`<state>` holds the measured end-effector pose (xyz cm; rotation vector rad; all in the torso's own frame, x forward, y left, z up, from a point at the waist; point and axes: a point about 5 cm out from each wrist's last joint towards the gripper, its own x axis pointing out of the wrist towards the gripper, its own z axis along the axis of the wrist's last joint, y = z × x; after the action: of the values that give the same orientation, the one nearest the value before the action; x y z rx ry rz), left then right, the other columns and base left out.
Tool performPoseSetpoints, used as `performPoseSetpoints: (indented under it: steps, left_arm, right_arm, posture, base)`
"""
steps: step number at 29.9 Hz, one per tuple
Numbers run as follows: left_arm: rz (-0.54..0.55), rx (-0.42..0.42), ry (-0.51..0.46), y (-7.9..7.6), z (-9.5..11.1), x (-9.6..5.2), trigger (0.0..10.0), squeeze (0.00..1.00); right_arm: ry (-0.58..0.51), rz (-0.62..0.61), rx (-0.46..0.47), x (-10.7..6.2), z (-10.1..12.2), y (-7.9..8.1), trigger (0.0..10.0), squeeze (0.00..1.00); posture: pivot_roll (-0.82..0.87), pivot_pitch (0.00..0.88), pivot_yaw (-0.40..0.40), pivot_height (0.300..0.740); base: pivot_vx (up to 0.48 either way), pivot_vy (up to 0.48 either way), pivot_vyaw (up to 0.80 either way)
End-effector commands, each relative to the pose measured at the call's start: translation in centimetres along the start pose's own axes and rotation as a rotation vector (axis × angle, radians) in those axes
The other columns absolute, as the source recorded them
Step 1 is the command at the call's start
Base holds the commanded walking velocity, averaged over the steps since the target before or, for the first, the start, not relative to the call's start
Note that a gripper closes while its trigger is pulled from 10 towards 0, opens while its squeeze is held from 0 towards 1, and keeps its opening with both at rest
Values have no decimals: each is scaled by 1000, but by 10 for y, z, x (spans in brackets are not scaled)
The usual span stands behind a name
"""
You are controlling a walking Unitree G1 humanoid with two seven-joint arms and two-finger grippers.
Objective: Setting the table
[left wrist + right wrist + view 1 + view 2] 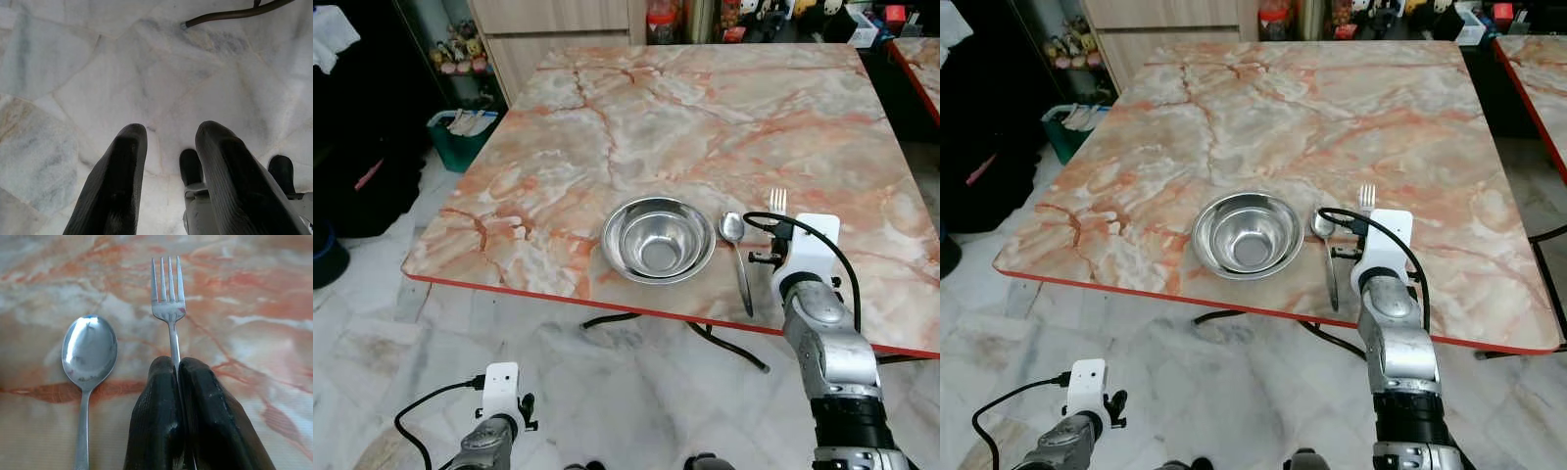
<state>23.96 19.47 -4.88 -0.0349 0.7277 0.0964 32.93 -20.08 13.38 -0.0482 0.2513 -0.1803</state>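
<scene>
Fork [168,308] handle is pinched between the two black fingers [156,416] of the right gripper [176,364], which are pressed tight on its thin stem; four straight tines and a narrow silver neck stick out past the fingertips, pointing away from the robot. It sits low over the marble table [705,117], near the red-trimmed front edge, whether touching the top I cannot tell. Just beside it on the left lies a shiny steel spoon [735,245], bowl up and handle toward the robot, parallel with it. Left of that stands a round stainless steel bowl [658,240]. Down by the pale marble floor [122,73] hangs the left gripper [168,142], idle, its fingers parted with nothing between them
</scene>
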Motion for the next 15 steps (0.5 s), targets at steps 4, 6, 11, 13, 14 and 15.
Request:
performPoseSetpoints:
  steps: [4, 6, 11, 13, 14, 15]
  left_arm:
    - [15, -18, 27, 4, -7, -2, 10000, 0]
    - [16, -19, 26, 5, -6, -2, 10000, 0]
    - [24, -20, 26, 14, -5, -2, 10000, 0]
    - [29, -20, 27, 19, -4, -2, 10000, 0]
    - [32, -21, 27, 22, -4, -3, 10000, 0]
    - [33, -21, 27, 23, -4, -3, 10000, 0]
  right_arm:
    - [45, 32, -39, 1, -5, 6, 10000, 0]
    - [44, 31, -41, 1, -5, 6, 10000, 0]
    - [40, 26, -49, -3, -1, 5, 10000, 0]
    - [38, 22, -51, -4, 0, 3, 10000, 0]
    - [37, 19, -51, -5, 1, 2, 10000, 0]
    - [37, 17, -51, -5, 1, 2, 10000, 0]
  posture:
    - [-133, 169, 95, 740]
    - [-133, 169, 95, 740]
    - [-134, 173, 96, 740]
    - [-136, 175, 98, 740]
    - [-138, 176, 98, 740]
    - [-138, 176, 98, 740]
  base:
    - [0, 0, 0]
    - [0, 0, 0]
    - [0, 0, 0]
    - [0, 0, 0]
    - [0, 0, 0]
    - [0, 0, 0]
